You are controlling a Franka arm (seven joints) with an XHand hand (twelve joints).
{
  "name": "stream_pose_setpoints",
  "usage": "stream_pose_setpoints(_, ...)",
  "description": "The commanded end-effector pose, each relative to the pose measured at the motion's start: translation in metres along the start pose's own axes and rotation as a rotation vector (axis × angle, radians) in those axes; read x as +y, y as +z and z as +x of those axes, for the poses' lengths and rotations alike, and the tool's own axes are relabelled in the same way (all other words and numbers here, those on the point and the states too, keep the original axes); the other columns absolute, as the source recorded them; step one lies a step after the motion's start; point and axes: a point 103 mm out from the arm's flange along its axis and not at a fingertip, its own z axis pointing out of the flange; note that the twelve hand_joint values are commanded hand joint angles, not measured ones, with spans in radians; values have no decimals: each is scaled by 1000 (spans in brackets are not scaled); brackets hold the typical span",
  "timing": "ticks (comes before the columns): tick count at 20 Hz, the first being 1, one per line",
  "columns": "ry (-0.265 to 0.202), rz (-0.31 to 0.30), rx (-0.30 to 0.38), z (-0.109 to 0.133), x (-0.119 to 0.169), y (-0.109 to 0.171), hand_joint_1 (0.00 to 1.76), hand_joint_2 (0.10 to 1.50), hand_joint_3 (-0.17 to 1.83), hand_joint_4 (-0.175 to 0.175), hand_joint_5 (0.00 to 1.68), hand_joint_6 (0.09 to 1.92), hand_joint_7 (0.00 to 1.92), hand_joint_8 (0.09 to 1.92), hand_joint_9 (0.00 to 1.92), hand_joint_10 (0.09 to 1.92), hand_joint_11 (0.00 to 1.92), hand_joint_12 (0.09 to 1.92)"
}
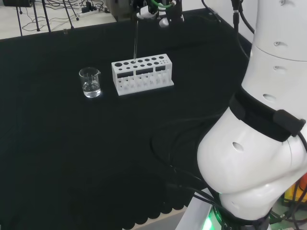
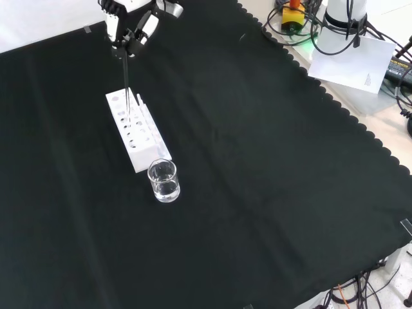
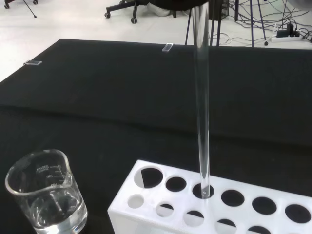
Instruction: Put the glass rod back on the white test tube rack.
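- Black and white robot hand [image 2: 132, 29] pinching the top of the thin clear glass rod [image 2: 127, 87], held upright.
- Rod tip at the mouth of a back-row hole in the white plastic test tube rack [image 3: 219, 204] (seemingly just entering), beside the small clear glass beaker [image 3: 46, 197].
- Insertion step; next, straight lowering, then release.

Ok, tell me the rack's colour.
White; the rack shows best in the wrist view.

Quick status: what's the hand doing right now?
Hand: shut on the glass rod, held upright with its lower tip at a hole in the white test tube rack.
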Motion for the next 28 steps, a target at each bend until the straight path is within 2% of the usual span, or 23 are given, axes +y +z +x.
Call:
stream_pose_setpoints(1, -6, 13, 28, -4, 2, 16, 1308, 1023, 0, -175, 1166, 403, 1249, 854, 1732, 498, 1723, 311)
stream_pose_setpoints(7, -33, 48, 29, 5, 12, 36, 1308, 1023, 0, -175, 1166, 402, 1249, 854, 1732, 498, 1722, 312)
stream_pose_setpoints(11, -33, 75, 24, 5, 20, 45, 1308, 1024, 0, -175, 1166, 401, 1247, 857, 1731, 498, 1722, 312)
stream_pose_setpoints(24, -36, 156, -13, 1, 32, 56, 1308, 1023, -1, -175, 1169, 400, 1250, 853, 1729, 498, 1718, 312)
stream_pose_setpoints(28, -33, 162, -16, 1, 33, 57, 1308, 1022, -1, -175, 1169, 399, 1251, 851, 1729, 499, 1717, 312)
